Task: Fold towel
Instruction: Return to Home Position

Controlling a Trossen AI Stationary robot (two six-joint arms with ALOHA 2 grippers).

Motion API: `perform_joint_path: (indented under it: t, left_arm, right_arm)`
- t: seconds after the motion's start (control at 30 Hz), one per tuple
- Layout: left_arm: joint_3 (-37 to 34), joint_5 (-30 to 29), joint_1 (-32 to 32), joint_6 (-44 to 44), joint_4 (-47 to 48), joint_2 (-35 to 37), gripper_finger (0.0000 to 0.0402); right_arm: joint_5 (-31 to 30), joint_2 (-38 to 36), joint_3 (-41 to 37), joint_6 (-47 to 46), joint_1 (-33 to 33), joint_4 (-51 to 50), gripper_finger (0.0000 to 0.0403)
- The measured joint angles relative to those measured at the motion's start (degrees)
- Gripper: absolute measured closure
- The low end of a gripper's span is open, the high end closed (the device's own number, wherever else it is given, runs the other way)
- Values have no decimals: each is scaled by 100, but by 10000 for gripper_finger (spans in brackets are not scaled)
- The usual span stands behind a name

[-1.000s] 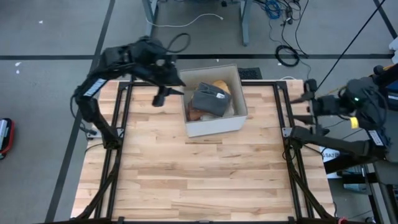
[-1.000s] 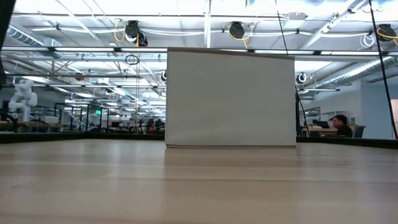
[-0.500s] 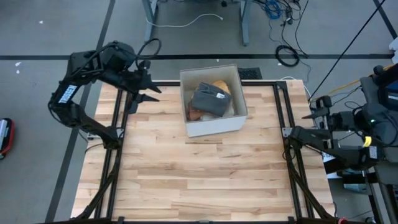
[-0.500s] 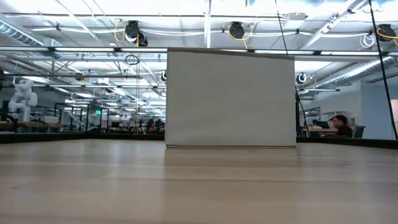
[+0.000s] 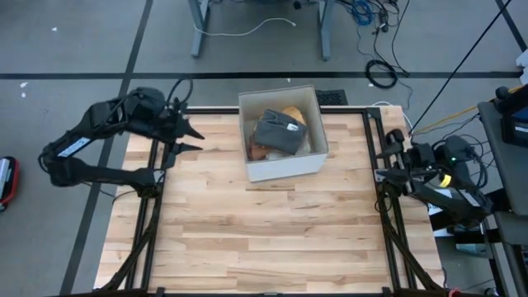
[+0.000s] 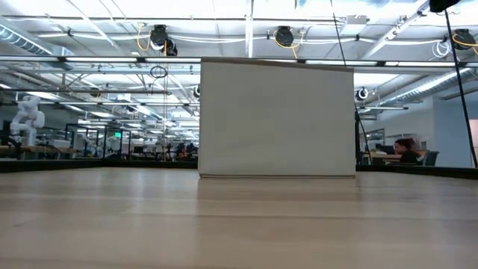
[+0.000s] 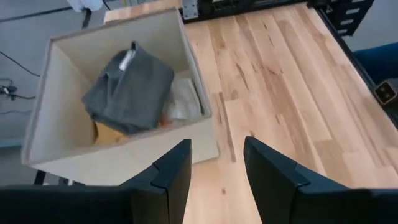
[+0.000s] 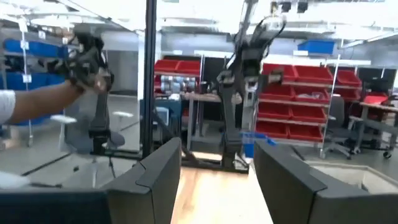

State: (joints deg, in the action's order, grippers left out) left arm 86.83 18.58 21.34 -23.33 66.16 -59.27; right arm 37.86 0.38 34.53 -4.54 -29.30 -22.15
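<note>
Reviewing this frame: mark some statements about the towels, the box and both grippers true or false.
1. A gray towel lies inside the box. True.
2. The left gripper is clamped on a towel. False: its fingers are apart and empty, and it is over the table's left side, clear of the box.
3. An orange towel is spread flat on the table. False: it sits in the box, partly under the gray towel.
4. The right gripper is open and holds nothing, at the table's right edge. True.
</note>
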Motion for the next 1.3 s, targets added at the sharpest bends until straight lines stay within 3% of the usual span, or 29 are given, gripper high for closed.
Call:
perform_joint_path:
  t: [0.17, 0.4, 0.6, 0.77, 1.07, 1.3]
  left_arm:
    - [-1456, 2, 0, 227, -840, 937, 249]
    - [-3654, 259, 0, 690, -2391, 2257, 249]
    - [-5196, 259, 0, 1281, -3813, 3113, 249]
    - [-6024, 367, 0, 1723, -4841, 3447, 249]
    - [-7427, 632, -4, 2219, -6305, 3648, 248]
    - [-8357, 608, -4, 2555, -7663, 3648, 248]
  right_arm:
    - [-22, 11, -256, -240, 3, 798, 216]
    - [70, 9, -764, -306, 7, 926, 216]
    - [-26, 9, -1957, -935, 7, 2868, 216]
    - [-163, 9, -2601, -978, 14, 3661, 216]
    - [-187, 11, -3382, -922, 18, 3771, 216]
    - [-187, 13, -3375, -602, 18, 3387, 216]
